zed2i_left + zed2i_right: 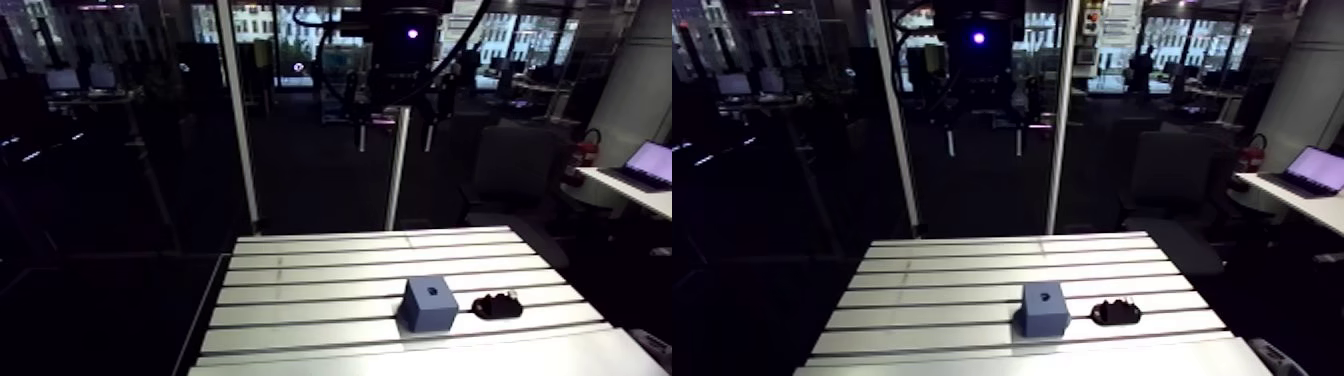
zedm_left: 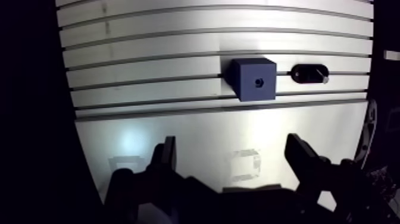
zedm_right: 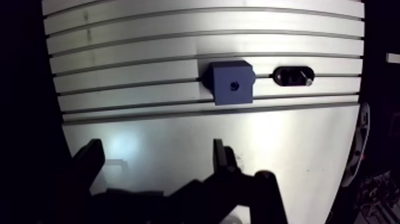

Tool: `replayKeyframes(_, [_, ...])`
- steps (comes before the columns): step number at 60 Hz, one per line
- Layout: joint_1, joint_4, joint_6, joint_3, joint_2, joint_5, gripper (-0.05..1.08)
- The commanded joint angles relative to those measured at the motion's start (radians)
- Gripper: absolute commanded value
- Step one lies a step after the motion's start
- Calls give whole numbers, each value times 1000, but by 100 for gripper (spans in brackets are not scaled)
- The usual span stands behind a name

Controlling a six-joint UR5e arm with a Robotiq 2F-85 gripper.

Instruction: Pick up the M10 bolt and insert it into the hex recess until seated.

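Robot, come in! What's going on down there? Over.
Gripper open, empty, short of the parts. Black bolt holder untouched, beside blue block, not touching it. Nothing in the way.

On the table [image 1: 300, 290], in the arm view, the block [image 1: 430, 304] stands near the front edge, right of the middle, with the recess [image 1: 432, 291] in its top face. Just beside it on the right, not touching, lies the holder [image 1: 490, 307] with the bolt [image 2: 312, 74] in it. In the wrist view both are ahead of the gripper [image 2: 232, 143].
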Motion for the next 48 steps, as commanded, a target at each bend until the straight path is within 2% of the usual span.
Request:
replayKeyframes(1, [0,0,0,0,1,2,0])
replayKeyframes(34, [2,-3,0,0,4,0,0])
replayKeyframes(40, [2,-2,0,0,5,7,1])
replayKeyframes(46, [2,-2,0,4,5,5,1])
replayKeyframes(48, [1,-3,-1,9,3,-5,1])
